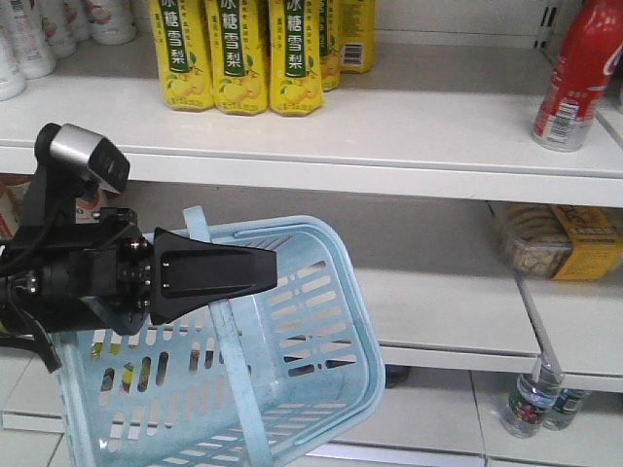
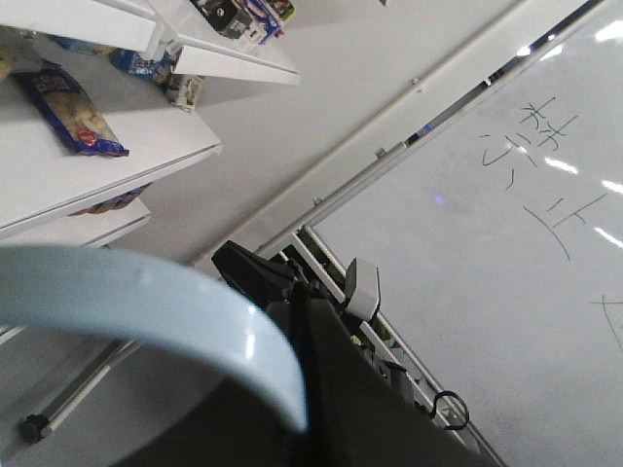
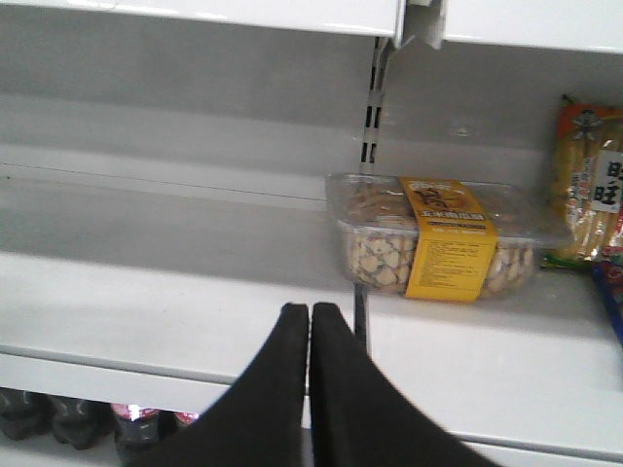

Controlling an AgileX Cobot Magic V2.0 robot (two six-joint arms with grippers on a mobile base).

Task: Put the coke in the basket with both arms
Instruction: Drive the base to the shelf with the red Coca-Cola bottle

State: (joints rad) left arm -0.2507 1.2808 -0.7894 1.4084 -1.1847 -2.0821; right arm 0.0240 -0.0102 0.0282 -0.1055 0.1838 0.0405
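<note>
The coke (image 1: 582,73), a red bottle with white script, stands at the right end of the top shelf. Tilted in mid-air at the lower left hangs the light blue basket (image 1: 311,321). Its flat handle (image 1: 226,336) runs under my left gripper (image 1: 265,269), which is shut on the handle and points right. The left wrist view shows the handle (image 2: 146,306) curving across the dark left gripper (image 2: 316,389). My right gripper (image 3: 310,311) is shut with nothing in it, facing the middle shelf. It does not show in the front view, and the coke is outside both wrist views.
Yellow drink bottles (image 1: 241,53) and white bottles (image 1: 29,34) stand on the top shelf. A boxed snack with a yellow label (image 1: 560,241) (image 3: 443,238) lies on the middle shelf. Water bottles (image 1: 533,399) stand at the bottom right, and dark cola bottles (image 3: 127,423) under the middle shelf.
</note>
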